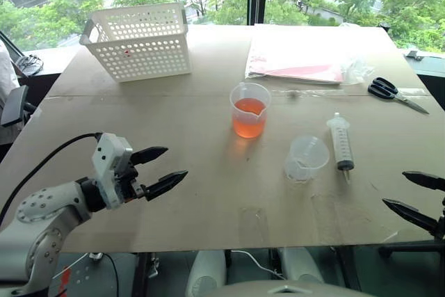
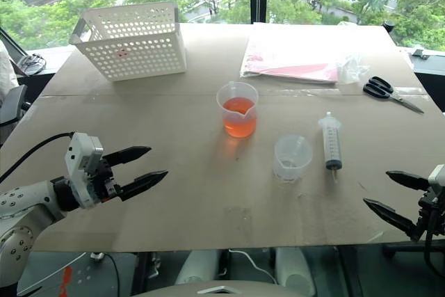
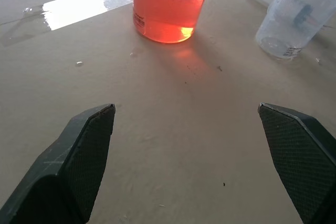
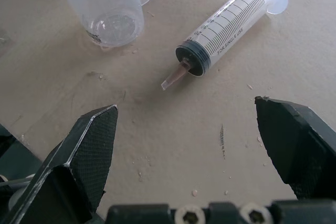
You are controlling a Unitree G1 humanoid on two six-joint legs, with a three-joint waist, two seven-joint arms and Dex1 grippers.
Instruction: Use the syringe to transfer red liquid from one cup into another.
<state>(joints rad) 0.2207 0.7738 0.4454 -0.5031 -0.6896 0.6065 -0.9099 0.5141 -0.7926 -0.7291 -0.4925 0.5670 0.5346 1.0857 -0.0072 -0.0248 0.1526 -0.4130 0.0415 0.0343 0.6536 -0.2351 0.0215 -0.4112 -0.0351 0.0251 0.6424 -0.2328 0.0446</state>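
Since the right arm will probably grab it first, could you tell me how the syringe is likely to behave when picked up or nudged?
The syringe lies flat on its round barrel, so it may roll if nudged. Clear, smooth plastic probably makes it stiff, light and somewhat slippery.

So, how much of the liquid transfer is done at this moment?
Nothing is done yet. The beaker holds all the red liquid, and the small cup is empty. The syringe lies flat on the table beside the cup, plunger pushed in. Both claws, left and right, are open and hold nothing. Grasping, drawing and emptying all remain.
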